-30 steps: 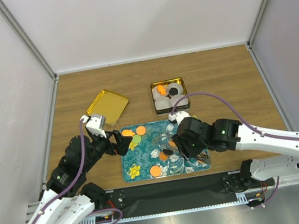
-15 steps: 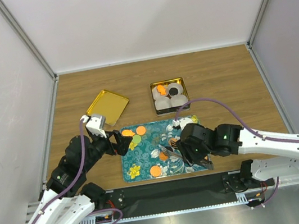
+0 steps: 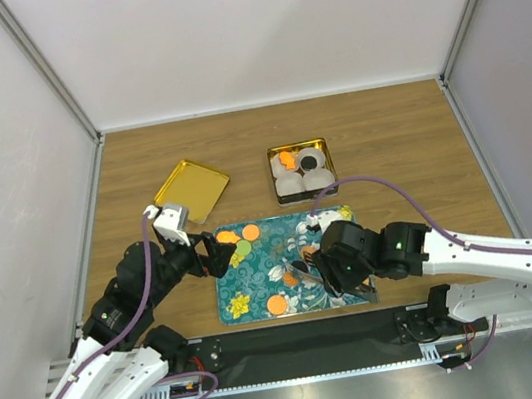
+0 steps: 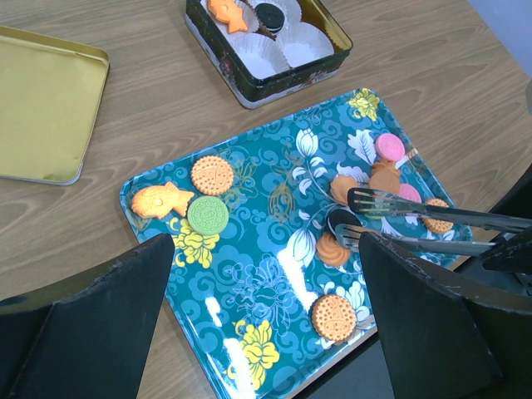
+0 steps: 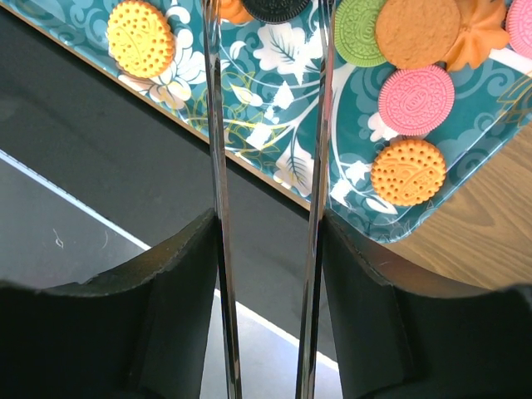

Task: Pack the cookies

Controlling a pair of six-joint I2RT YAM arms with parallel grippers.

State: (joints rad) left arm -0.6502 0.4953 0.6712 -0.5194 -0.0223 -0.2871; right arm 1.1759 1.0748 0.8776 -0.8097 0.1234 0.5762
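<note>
Several cookies lie on the teal tray (image 3: pixel 245 289): a green one (image 4: pixel 207 214), a round orange one (image 4: pixel 212 174), a fish-shaped orange one (image 4: pixel 161 199), a pink one (image 4: pixel 389 147) and a black one (image 4: pixel 341 221). My right gripper (image 5: pixel 266 274) is shut on metal tongs (image 5: pixel 213 166). The tong tips stand on either side of the black cookie (image 5: pixel 276 8), their arms apart. My left gripper (image 4: pixel 266 332) is open and empty, above the tray's left part. The tin (image 4: pixel 274 87) holds an orange cookie and a black cookie in white paper cups.
The gold lid (image 3: pixel 191 190) lies on the table left of the tin (image 3: pixel 329 164). The tray's near edge (image 5: pixel 249 158) hangs at the table's front, with the dark base rail below it. White walls stand on three sides.
My right arm has drawn back toward the near edge and brought the tong tips to the black cookie in the tray's middle. The left arm has not moved.
</note>
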